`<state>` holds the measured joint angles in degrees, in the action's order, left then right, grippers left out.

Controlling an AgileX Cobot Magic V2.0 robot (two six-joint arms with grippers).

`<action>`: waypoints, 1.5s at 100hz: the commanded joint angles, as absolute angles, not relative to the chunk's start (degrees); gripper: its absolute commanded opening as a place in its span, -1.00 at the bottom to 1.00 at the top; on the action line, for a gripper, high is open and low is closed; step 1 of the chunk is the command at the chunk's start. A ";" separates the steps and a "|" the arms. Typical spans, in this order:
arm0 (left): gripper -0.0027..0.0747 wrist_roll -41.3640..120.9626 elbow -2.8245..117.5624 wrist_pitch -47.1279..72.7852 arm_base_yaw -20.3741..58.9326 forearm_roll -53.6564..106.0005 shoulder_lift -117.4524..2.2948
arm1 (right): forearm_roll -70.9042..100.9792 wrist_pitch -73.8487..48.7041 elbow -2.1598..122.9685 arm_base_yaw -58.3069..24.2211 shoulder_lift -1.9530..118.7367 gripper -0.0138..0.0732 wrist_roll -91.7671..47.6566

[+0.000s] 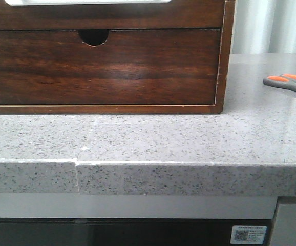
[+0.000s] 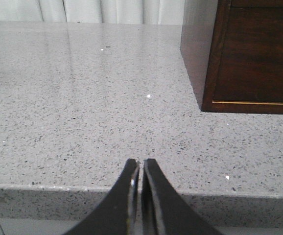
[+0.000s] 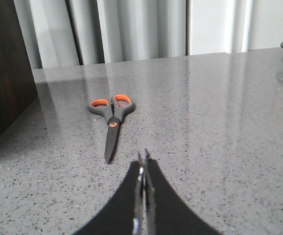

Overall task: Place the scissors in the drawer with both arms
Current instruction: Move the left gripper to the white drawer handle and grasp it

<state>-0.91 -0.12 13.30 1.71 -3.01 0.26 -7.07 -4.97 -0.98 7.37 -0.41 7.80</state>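
1. Nearest my left wrist camera, the left gripper [image 2: 140, 169] has its two dark fingers pressed together with nothing between them, poised at the front edge of the speckled grey stone countertop [image 2: 82, 122].
2. On my right wrist camera, the right gripper [image 3: 143, 161] is likewise closed and empty, hovering low over the same counter.
3. Just beyond the right gripper's tips lie the scissors [image 3: 111, 120], flat on the counter, blades closed and pointing back toward the gripper, grey handles with orange-lined loops at the far end. Gripper and scissors are near but not touching.
4. In the front view I see only the scissors' handles, at the right edge of the picture, well apart from the wooden cabinet [image 1: 102, 66].
5. The cabinet stands on the counter to the left; its tall lower drawer front with the half-round notch [image 1: 93, 36] is closed.
6. Above it runs the shallow drawer [image 1: 102, 14], with a strip of white showing at its top edge.
7. Pale curtains [image 3: 131, 29] hang behind the counter.
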 commanded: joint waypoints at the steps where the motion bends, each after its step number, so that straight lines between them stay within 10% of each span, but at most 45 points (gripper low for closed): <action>1: -0.98 -1.00 -1.50 7.39 1.68 -3.13 2.06 | -7.66 0.00 -1.54 7.29 -1.62 -0.82 7.36; 94: -0.97 -1.10 19.37 1.32 1.68 -2.85 -18.19 | 2.17 -11.03 19.69 1.96 15.90 -0.82 7.46; 119: -0.24 -1.10 19.06 -6.74 1.68 -2.53 -23.49 | 2.17 -11.03 19.69 1.96 17.06 -0.82 7.46; 150: -0.19 -1.10 20.16 -23.80 4.56 -35.28 -32.47 | 2.17 -11.25 19.69 1.96 17.06 -0.82 7.46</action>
